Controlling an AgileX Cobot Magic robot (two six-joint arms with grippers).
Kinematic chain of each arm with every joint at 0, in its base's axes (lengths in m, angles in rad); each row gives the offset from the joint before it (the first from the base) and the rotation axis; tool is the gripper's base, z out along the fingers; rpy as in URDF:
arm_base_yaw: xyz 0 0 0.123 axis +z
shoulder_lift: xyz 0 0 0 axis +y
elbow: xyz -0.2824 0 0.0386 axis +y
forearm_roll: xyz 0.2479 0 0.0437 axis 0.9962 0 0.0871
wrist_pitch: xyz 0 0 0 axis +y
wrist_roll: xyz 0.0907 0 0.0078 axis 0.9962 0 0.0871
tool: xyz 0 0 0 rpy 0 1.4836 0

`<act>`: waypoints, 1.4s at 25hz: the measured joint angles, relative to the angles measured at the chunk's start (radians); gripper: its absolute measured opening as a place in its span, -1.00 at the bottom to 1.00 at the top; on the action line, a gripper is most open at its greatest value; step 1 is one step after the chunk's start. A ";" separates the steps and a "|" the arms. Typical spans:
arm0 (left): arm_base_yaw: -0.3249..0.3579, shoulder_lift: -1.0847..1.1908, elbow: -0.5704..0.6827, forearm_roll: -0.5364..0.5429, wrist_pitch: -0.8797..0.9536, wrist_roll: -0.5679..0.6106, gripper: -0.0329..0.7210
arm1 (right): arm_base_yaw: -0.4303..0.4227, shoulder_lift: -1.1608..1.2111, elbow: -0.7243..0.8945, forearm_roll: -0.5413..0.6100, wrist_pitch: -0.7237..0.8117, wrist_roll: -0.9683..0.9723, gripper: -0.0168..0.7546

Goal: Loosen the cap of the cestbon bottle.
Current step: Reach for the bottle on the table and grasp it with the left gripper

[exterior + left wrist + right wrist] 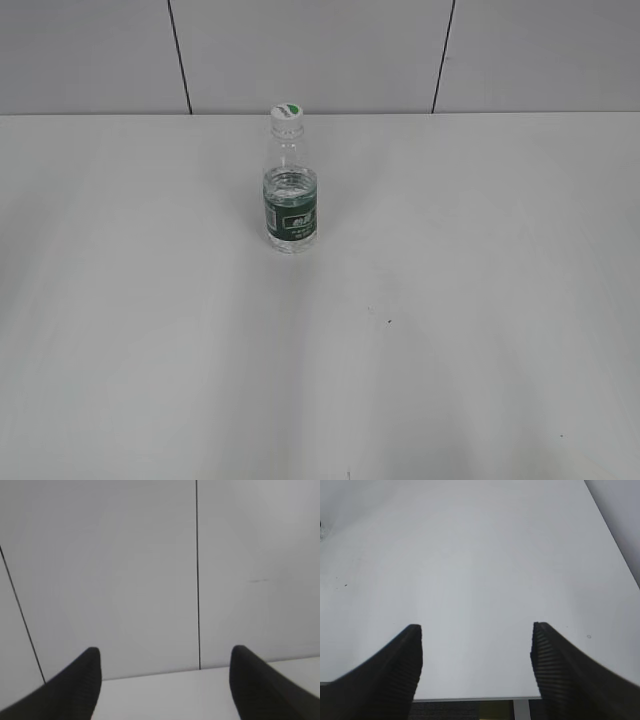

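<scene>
The bottle (290, 195) stands upright on the white table (470, 300), towards the far edge and a little left of the middle in the exterior view. Its white cap (287, 113) sits on the narrow neck, with a green mark on top; the print there is too small to read. A dark green label band wraps the lower body, and its white text is too blurred to make out. Neither arm shows in this view.

In the left wrist view the left gripper (165, 680) has its two dark ribbed fingers (80, 685) spread wide apart with nothing between them. It faces the grey panelled wall (125, 580) and only a strip of table at the bottom; the bottle is outside this picture.

In the right wrist view the right gripper (476, 655) is likewise spread wide and holds nothing, looking down over bare table with the near table edge just below the fingertips. At the far left edge a small clear glint is cut off by the frame; I cannot tell what it is.
</scene>
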 joint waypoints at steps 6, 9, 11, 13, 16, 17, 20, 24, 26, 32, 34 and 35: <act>-0.001 0.282 0.038 0.011 -0.334 -0.001 0.37 | 0.000 0.000 0.000 0.000 0.000 0.000 0.39; -0.017 0.424 0.110 0.010 -0.518 -0.015 0.37 | 0.000 0.000 0.000 0.000 0.000 0.000 0.39; -0.050 0.508 0.157 0.010 -0.626 -0.020 0.37 | 0.000 0.000 0.000 0.000 0.000 0.000 0.39; -0.097 0.588 0.184 0.016 -0.725 -0.022 0.37 | 0.000 0.000 0.000 0.000 0.000 0.000 0.39; -0.164 0.714 0.215 0.046 -0.858 -0.030 0.37 | 0.000 0.000 0.000 0.000 0.000 0.000 0.39; -0.186 0.751 0.228 0.052 -0.913 -0.031 0.37 | 0.000 0.000 0.000 0.000 0.000 0.000 0.39; -0.231 0.889 0.260 0.066 -1.093 -0.042 0.37 | 0.000 0.000 0.000 0.000 0.000 0.000 0.39; -0.244 1.044 0.266 0.164 -1.251 -0.077 0.37 | 0.000 0.000 0.000 0.000 0.000 0.000 0.39; -0.244 1.113 0.266 0.227 -1.261 -0.088 0.37 | 0.000 0.000 0.000 0.000 0.000 0.000 0.39; -0.244 1.220 0.235 0.410 -1.264 -0.110 0.37 | 0.000 0.000 0.000 0.000 0.000 0.000 0.39; -0.244 1.226 0.235 0.432 -1.269 -0.110 0.37 | 0.000 0.000 0.000 0.000 0.000 0.000 0.39; -0.244 1.227 0.234 0.443 -1.270 -0.112 0.37 | 0.000 0.000 0.000 0.000 0.000 0.000 0.39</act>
